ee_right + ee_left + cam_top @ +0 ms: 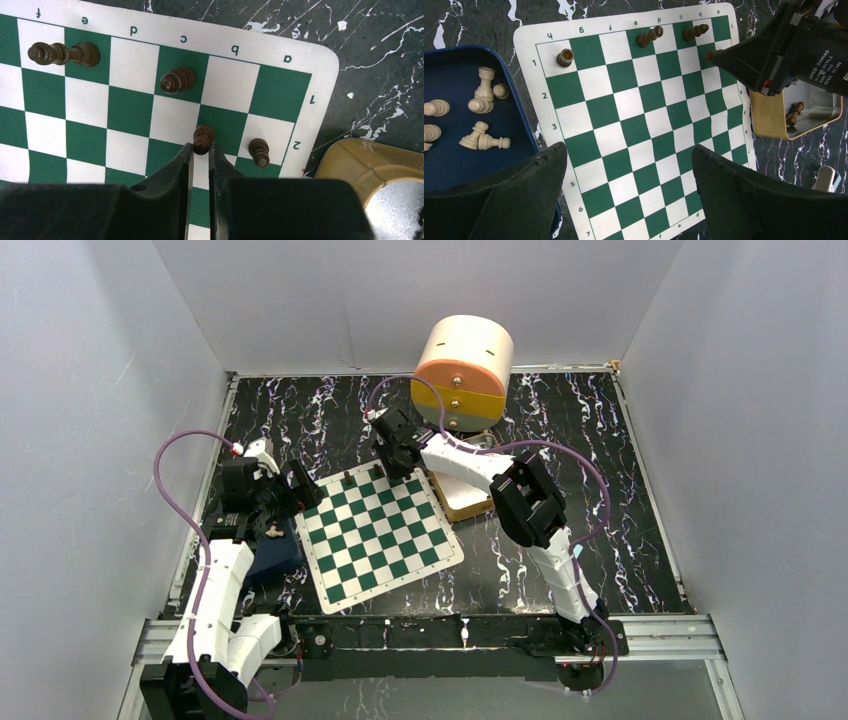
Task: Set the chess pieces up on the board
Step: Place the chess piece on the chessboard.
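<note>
- The board point(385, 540) lies flat in the middle of the black table point(600, 440), turned a bit crooked.
- The right gripper point(201, 148) is down over the board's 1 o'clock corner. Its two fingers squeeze a dark pawn point(203, 136) between their tips. The pawn stands on the green square in row 2 under the letter b.
- A second dark pawn point(259, 151) stands by itself at 3 o'clock from the held one, one square over.
- A dark piece point(177, 80) stands on the green c square in row 1. A taller dark piece point(62, 53) is on the e square.
- A dark rook point(565, 57) stands on the h corner square.
- The left gripper point(629, 151) hangs over the board's 9 o'clock side. Its fingers are spread wide and hold nothing.
- A blue tray point(454, 70) sits at 9 o'clock from the board, with white pieces point(484, 92) lying in it.
- A tan tray point(769, 120) sits at 3 o'clock from the board. One dark piece point(794, 112) is in it.
</note>
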`<state>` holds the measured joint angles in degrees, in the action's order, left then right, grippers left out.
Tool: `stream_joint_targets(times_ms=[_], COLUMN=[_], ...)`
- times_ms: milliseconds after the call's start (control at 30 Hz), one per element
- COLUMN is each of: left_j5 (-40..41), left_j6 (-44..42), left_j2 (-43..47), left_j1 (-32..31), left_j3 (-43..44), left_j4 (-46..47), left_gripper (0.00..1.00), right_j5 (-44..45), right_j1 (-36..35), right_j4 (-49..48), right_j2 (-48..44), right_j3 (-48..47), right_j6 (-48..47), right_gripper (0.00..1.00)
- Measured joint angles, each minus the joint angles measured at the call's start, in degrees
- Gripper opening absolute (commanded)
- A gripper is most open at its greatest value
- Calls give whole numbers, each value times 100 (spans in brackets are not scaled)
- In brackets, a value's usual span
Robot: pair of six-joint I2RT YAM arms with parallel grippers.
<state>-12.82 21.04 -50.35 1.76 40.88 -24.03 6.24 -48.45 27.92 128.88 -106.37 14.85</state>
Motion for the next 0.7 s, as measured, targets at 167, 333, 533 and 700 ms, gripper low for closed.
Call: stream_joint_targets(times_ms=[167, 333, 533, 700], left_j5=[0, 2, 17, 39], left_j6=[0, 0, 0, -2], left_j2=[0, 0, 0, 0], left_j1=[0, 0, 0, 0], left_j3=[0, 0, 0, 0], left_j4=[0, -2, -2, -2], left_gripper=[91, 91, 91, 91], right_j5=[31, 52, 122, 120], right_j1=[0, 0, 2, 7], right_j4=[74, 98, 219, 236], right_j2=[17, 105, 195, 201], right_j3=[-9, -37, -175, -186], right_j6=[2, 2, -2, -11], right_gripper=[17, 17, 20, 22])
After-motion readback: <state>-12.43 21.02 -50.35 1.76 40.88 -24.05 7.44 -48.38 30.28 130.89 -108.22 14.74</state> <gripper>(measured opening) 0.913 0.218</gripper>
